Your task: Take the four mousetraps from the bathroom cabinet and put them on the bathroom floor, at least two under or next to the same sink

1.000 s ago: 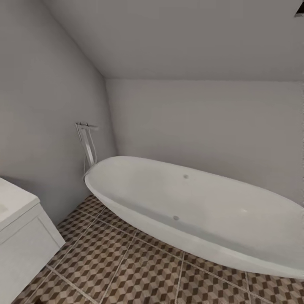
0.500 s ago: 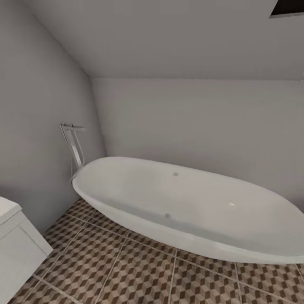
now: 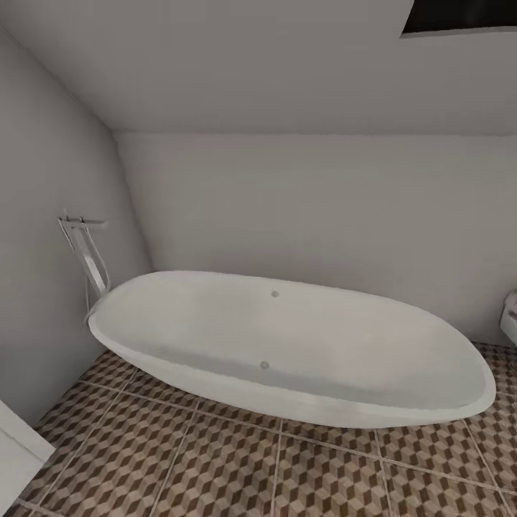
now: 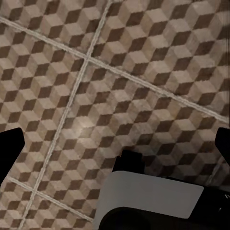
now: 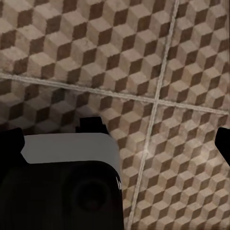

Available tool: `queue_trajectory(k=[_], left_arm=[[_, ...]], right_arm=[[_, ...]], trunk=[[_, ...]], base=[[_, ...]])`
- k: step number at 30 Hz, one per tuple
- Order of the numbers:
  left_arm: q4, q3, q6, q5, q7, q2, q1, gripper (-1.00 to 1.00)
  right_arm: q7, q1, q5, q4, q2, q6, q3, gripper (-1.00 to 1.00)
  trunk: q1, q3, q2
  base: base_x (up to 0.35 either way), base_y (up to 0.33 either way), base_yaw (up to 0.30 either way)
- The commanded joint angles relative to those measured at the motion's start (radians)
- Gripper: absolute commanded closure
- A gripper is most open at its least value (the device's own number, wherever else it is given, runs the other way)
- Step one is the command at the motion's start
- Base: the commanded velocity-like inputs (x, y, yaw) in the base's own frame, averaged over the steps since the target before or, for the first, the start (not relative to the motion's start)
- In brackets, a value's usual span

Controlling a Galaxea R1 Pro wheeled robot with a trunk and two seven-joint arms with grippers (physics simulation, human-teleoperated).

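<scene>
A long white oval bathtub [image 3: 287, 345] stretches across the far side of the room against the grey wall [image 3: 316, 208], with a chrome floor tap [image 3: 87, 258] standing at its left end. A white unit's corner [image 3: 18, 459] shows at the near left, and a white fixture's edge [image 3: 510, 316] at the far right. The bathroom floor [image 3: 237, 467], brown-and-beige cube tiles with pale grout, spreads in front of the tub. Below both wrists lies the same tiling. The left tool [image 4: 117, 146] and right tool [image 5: 117, 143] each have their fingers spread wide apart, holding nothing.
</scene>
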State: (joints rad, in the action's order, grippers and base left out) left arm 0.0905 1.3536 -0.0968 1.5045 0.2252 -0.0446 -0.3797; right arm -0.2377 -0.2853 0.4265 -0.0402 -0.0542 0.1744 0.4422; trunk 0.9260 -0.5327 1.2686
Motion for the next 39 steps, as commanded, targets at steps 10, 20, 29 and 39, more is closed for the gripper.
queue_trajectory(k=[10,20,29,39], left_arm=[[0.005,0.009,-0.003,0.008,0.008,-0.001,0.0,-1.0],[0.005,0.009,-0.002,0.008,0.008,-0.001,0.0,-1.0],[0.005,0.009,-0.003,0.008,0.008,-0.001,0.001,-1.0],[0.005,0.009,-0.003,0.008,0.008,-0.001,0.0,-1.0]], right_arm=[[0.0,-0.002,0.009,-0.004,-0.001,0.007,0.008,-1.0],[0.0,-0.002,0.009,-0.004,-0.001,0.007,0.008,-1.0],[0.0,0.002,0.009,-0.004,-0.001,0.007,0.008,-1.0],[0.0,0.003,0.009,-0.004,-0.002,0.007,0.009,-1.0]], trunk=[[0.0,-0.001,0.001],[0.0,-0.001,0.001],[0.0,-0.001,0.001],[0.0,-0.001,0.001]], base=[[0.0,0.0,-0.265],[0.0,0.0,-0.281],[0.0,0.0,-0.284],[0.0,0.0,-0.284]])
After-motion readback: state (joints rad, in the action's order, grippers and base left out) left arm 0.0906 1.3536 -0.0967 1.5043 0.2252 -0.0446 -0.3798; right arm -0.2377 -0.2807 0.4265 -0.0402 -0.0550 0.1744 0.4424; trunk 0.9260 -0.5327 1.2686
